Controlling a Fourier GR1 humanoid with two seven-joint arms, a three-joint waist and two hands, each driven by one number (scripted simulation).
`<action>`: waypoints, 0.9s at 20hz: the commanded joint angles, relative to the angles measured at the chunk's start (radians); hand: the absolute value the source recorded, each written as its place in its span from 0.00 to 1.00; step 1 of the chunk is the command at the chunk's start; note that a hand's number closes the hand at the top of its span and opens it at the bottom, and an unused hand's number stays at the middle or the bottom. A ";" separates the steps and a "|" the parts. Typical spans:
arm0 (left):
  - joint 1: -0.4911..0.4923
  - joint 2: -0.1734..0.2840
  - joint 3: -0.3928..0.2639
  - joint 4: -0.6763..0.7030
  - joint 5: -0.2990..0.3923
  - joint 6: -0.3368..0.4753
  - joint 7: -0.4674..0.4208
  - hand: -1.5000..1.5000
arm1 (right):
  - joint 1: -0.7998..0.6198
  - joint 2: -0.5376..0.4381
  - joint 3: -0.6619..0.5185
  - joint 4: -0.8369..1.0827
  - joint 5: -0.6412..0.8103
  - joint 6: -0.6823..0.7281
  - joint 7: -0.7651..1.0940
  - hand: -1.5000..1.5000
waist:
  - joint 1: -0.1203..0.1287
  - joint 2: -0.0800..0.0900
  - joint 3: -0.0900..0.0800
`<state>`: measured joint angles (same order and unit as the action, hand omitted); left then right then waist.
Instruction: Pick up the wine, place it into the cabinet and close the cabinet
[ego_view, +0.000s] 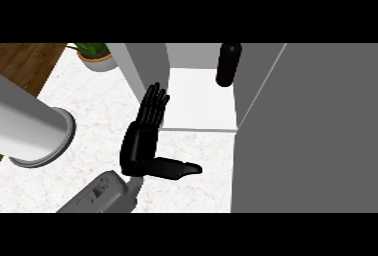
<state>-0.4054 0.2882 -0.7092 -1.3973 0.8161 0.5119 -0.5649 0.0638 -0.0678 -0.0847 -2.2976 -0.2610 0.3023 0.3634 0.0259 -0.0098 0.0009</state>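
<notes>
In the middle of the head view, above the marble counter (199, 165), the left hand (144, 135) is seen with its fingers (153, 102) straight and kept together, pointing away from the robot, while the thumb (177, 168) stands out to the right side. The hand holds nothing. Its grey forearm (103, 195) comes in from the lower edge of the view, just below the palm.

Beyond the fingertips and a little to the right is the cabinet (201, 100), with a white shelf floor that begins just beside the fingers. The wine (228, 64), a dark bottle, stands upright at the far right part of this shelf, well apart from the hand and not touched by it. To the right of the hand, a large grey panel (310, 130) fills that side of the view; it seems to be the cabinet door standing open, and its edge runs along the right side of the shelf.

To the left of the hand there is a big white cylinder (33, 132), standing upright on the counter. Far beyond the hand to the left, a small potted plant (96, 55) stands on the counter.

The right hand does not show.
</notes>
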 joint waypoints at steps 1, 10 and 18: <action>0.093 0.086 -0.012 -0.281 -0.044 0.096 0.102 0.00 | -0.013 -0.001 0.001 0.046 -0.004 0.023 -0.036 0.00 | -0.012 0.005 0.000; 0.291 0.193 0.016 -0.548 -0.134 0.139 0.158 0.00 | -0.030 -0.073 0.050 -0.005 0.039 0.094 0.015 1.00 | -0.016 0.007 -0.001; 0.558 0.334 0.104 -0.720 -0.138 0.118 0.073 0.00 | -0.001 -0.140 0.186 -0.065 -0.039 0.220 0.108 1.00 | -0.008 0.007 -0.002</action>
<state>0.0414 0.5516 -0.6605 -2.0267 0.6747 0.6470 -0.4712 0.0755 -0.2003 0.0404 -2.3462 -0.2829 0.5009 0.4267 0.0157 -0.0042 0.0000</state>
